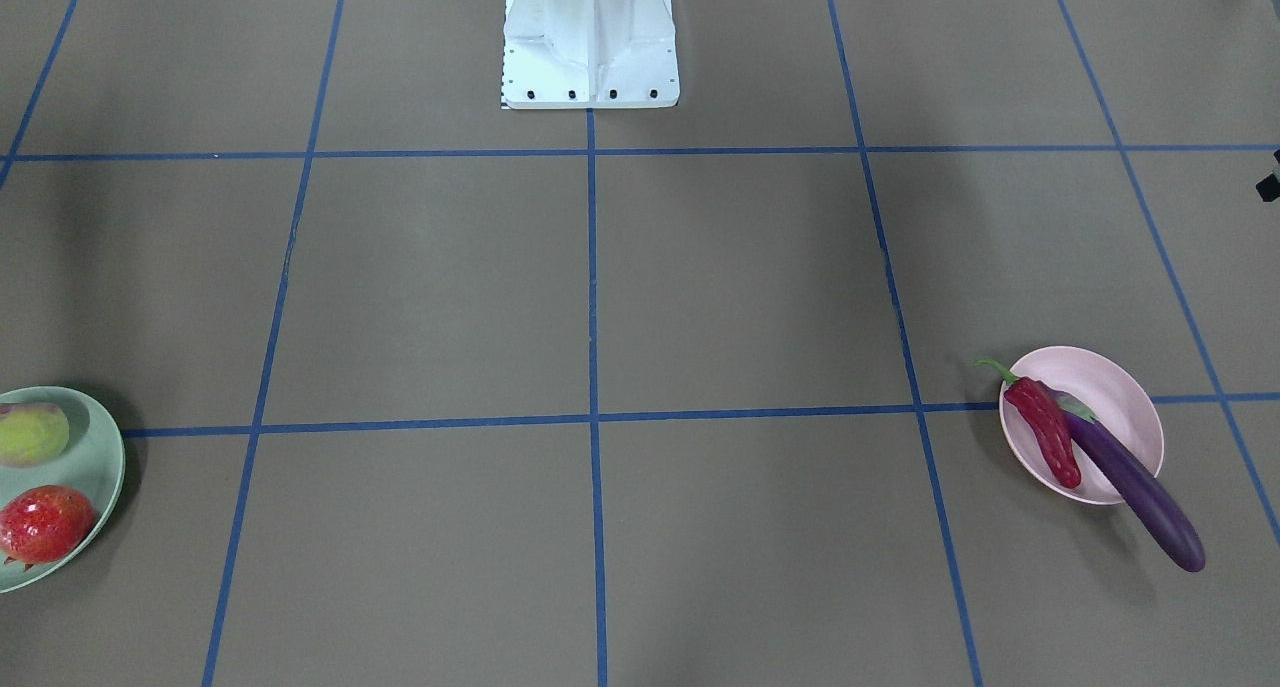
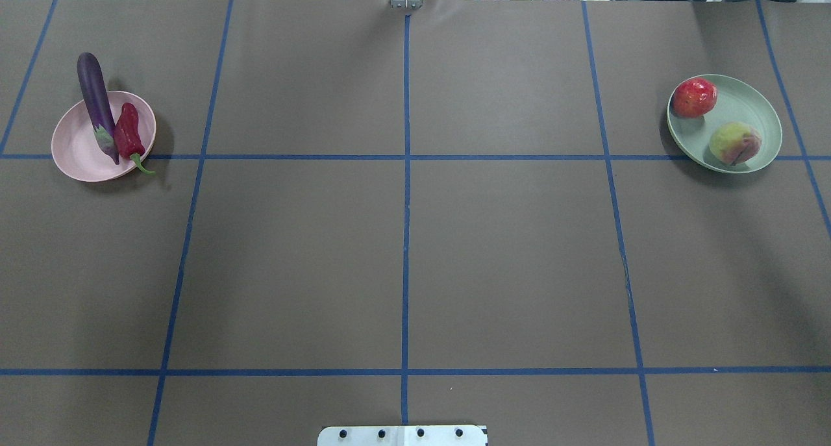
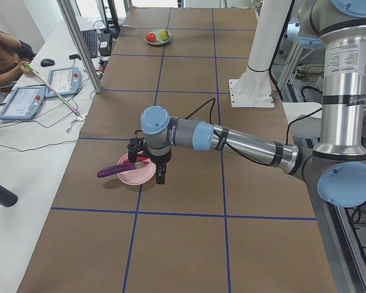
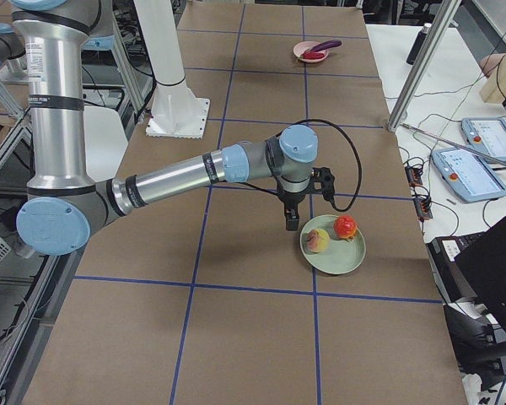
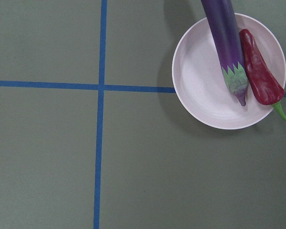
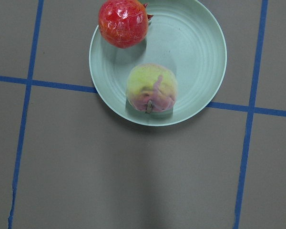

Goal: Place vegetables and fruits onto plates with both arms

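The purple eggplant [image 2: 97,102] lies with its cap end on the pink plate [image 2: 78,147] and its body sticking out over the rim. The red chili [image 2: 128,131] lies beside it on the same plate. The pomegranate [image 2: 694,97] and the peach [image 2: 735,143] sit on the mint green plate [image 2: 753,105]. My left gripper [image 3: 147,171] hovers above the pink plate and shows only in the exterior left view, so I cannot tell its state. My right gripper [image 4: 293,221] hangs beside the green plate [image 4: 341,253] and shows only in the exterior right view, so its state is unclear too.
The white base block [image 1: 590,42] stands at the robot's edge of the brown table, which has blue tape lines. Tablets [image 3: 24,101] and an aluminium post [image 3: 79,49] stand along the operators' side. A black bottle [image 3: 0,193] stands near there.
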Robot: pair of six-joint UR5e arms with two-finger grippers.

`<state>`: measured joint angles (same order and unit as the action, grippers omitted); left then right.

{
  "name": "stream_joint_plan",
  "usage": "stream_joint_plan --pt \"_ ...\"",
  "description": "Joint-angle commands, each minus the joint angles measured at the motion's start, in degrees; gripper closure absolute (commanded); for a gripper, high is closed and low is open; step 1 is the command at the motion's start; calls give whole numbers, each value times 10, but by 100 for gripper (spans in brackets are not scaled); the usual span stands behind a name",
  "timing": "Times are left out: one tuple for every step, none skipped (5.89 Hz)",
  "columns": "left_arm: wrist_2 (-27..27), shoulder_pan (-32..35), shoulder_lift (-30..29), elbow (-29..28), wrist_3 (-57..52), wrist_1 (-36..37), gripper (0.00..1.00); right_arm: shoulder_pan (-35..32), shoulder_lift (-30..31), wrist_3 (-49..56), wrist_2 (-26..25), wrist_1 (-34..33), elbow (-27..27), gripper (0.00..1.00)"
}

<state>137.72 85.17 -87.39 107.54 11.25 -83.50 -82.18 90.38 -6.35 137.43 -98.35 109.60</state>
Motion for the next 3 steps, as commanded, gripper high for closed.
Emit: stream_joint_plan --pt "2 0 -1 0 1 0 0 0 0 -1 0 0 0 0" --pt "4 0 -1 1 3 0 0 0 0 -1 0 0 1 0" --pt "5 0 -1 2 4 0 0 1 -1 -1 0 0 0 0"
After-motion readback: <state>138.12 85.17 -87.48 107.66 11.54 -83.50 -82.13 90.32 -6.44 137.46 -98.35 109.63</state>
